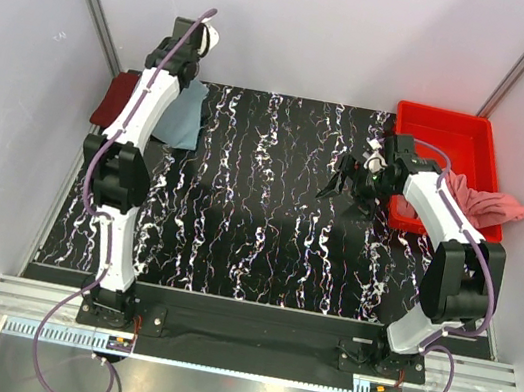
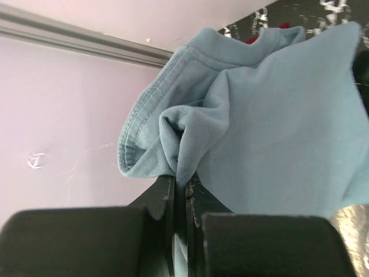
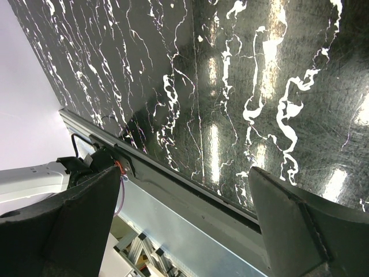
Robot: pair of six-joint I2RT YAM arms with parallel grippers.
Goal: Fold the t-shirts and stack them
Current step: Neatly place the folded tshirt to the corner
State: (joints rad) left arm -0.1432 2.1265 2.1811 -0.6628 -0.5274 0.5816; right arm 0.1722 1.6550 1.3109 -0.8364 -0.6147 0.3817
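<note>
My left pincer clenched the grey-blue shirt; my right pincer was released, and the pink shirt at its right lay unfolded.

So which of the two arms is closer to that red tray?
Right. The right gripper hangs open beside the red tray, off its left edge; the left gripper is across the table at the far left corner, pinching the blue shirt.

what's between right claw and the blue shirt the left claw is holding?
Nothing but bare black marbled tabletop. The top view shows that stretch clear from the open right claw to the grey-blue t-shirt.
</note>
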